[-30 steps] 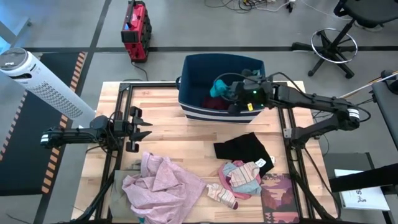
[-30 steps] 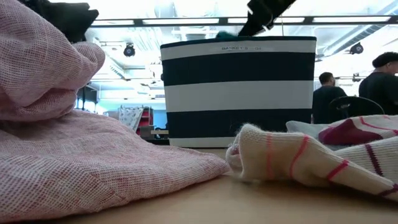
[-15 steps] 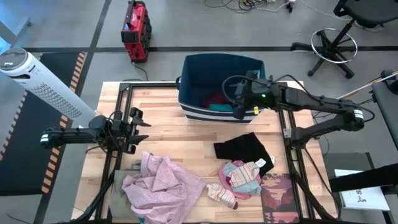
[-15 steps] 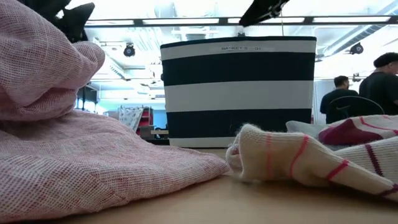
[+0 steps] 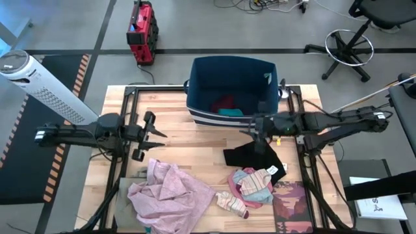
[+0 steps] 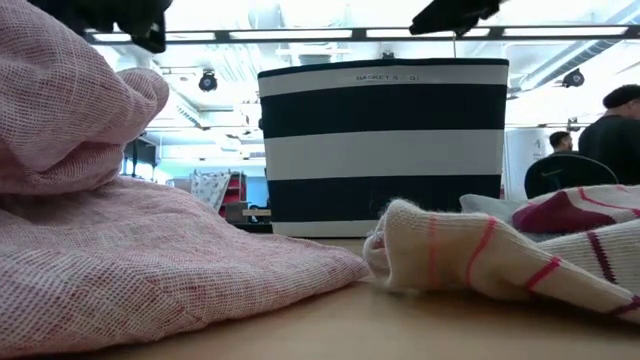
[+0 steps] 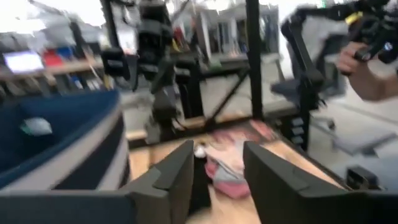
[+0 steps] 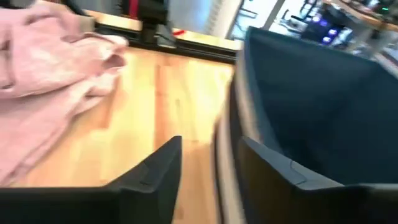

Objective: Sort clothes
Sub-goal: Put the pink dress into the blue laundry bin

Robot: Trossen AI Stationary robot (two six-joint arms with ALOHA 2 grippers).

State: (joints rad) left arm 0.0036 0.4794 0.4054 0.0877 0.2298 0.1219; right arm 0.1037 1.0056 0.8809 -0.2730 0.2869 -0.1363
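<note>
My right gripper is open and empty, just in front of the navy striped bin's near wall and above the black garment. My left gripper is open and empty above bare wood at the table's left, a little beyond the large pale pink garment. A teal piece and a maroon piece lie inside the bin. A small heap of white, teal and maroon pieces and a striped pinkish sock lie near the front edge.
The bin stands at the table's far middle. A dark red patterned cloth lies at the front right. Khaki cloth shows under the pink garment's left edge. Bare wood lies between the bin and the clothes. People stand in the room behind.
The teal piece, up at my right gripper over the bin, has fallen into the bin. My right gripper has then come out of the bin toward the near edge and down, over the black garment. My left gripper has gone a little toward the table's right.
</note>
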